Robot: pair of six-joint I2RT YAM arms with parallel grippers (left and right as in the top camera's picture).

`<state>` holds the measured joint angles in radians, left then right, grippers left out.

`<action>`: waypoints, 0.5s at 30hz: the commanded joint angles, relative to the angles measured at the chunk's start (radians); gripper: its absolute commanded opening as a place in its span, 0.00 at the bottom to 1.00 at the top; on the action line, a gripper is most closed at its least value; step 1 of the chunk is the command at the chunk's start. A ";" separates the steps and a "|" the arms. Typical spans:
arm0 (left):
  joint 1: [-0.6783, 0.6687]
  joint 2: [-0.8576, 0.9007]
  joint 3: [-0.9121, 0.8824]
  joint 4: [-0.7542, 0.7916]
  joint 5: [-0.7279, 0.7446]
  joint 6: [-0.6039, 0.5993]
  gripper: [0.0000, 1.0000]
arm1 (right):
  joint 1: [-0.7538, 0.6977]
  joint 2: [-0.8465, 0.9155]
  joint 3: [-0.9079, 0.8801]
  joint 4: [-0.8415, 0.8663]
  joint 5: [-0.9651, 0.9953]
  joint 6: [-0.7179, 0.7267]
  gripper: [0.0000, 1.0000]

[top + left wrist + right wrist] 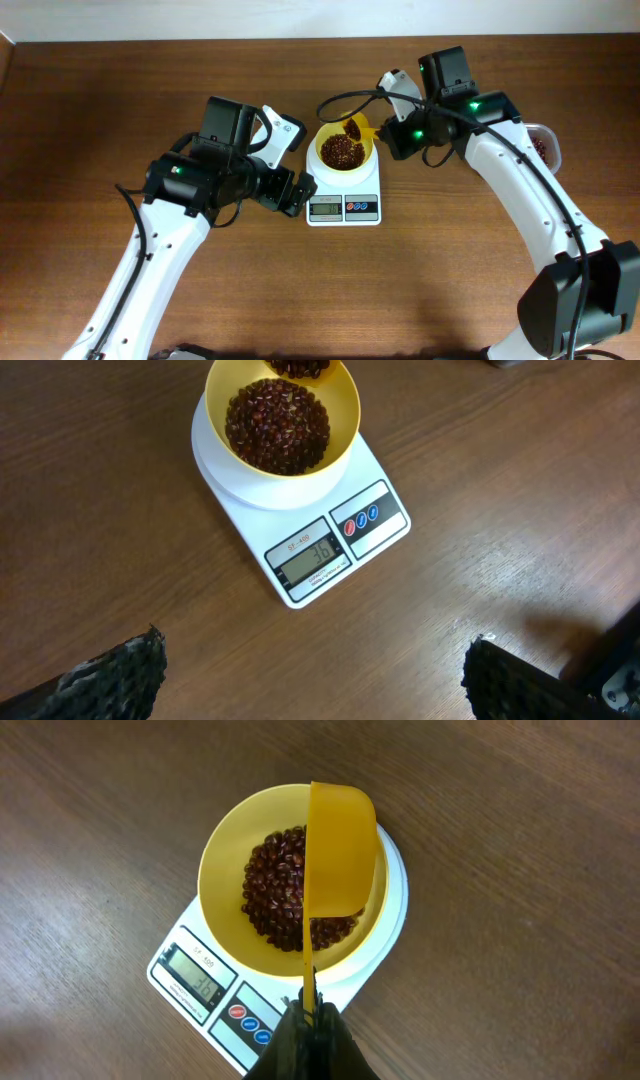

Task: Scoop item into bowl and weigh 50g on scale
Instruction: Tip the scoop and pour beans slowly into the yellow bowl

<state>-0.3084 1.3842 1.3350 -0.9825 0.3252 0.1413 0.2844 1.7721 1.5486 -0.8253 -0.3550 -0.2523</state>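
A brown wooden table with a fine lengthwise grain is seen. Near its middle the scale is set: smooth white plastic, rectangular with rounded corners, carrying a round white platform. On the platform the bowl is stood upright; it is round, thin-walled and of matte yellow plastic. The beans are heaped loosely inside it, small, oval, glossy and dark reddish-brown, covering the bottom.

On the near edge of the scale a grey display is set in a black-lined frame, and the figure "36" can be read on it. A line of small print above the display is too fine to be read with certainty. To the right of the display one red and two blue round buttons are framed together.

A yellow scoop of smooth plastic, with a rounded cup and a thin flat handle, is held tilted over the far right part of the bowl; in the overhead view some beans are seen in its cup. Its handle is clamped by the right gripper, whose dark jaws are closed on it.

The left gripper is held just left of the scale with its jaws spread wide and nothing between them; its fingers are black and roughly ribbed.

At the far right a clear plastic container is partly hidden behind the right arm.
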 commanded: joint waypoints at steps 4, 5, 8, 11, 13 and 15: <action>-0.001 0.008 -0.009 0.002 0.008 0.021 0.99 | 0.005 -0.041 0.028 0.003 0.009 -0.113 0.04; -0.001 0.008 -0.009 0.002 0.008 0.021 0.99 | 0.005 -0.044 0.028 0.003 0.022 -0.119 0.04; -0.001 0.008 -0.009 0.002 0.008 0.021 0.99 | 0.044 -0.050 0.028 0.007 0.124 -0.190 0.04; -0.001 0.008 -0.009 0.002 0.008 0.021 0.99 | 0.069 -0.051 0.028 0.011 0.157 -0.196 0.04; -0.001 0.008 -0.009 0.002 0.008 0.021 0.99 | 0.069 -0.053 0.028 0.011 0.150 -0.196 0.04; -0.001 0.008 -0.009 0.002 0.008 0.021 0.99 | 0.069 -0.055 0.028 0.011 0.134 -0.196 0.04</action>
<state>-0.3084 1.3842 1.3350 -0.9825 0.3252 0.1417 0.3534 1.7603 1.5486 -0.8181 -0.2176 -0.4438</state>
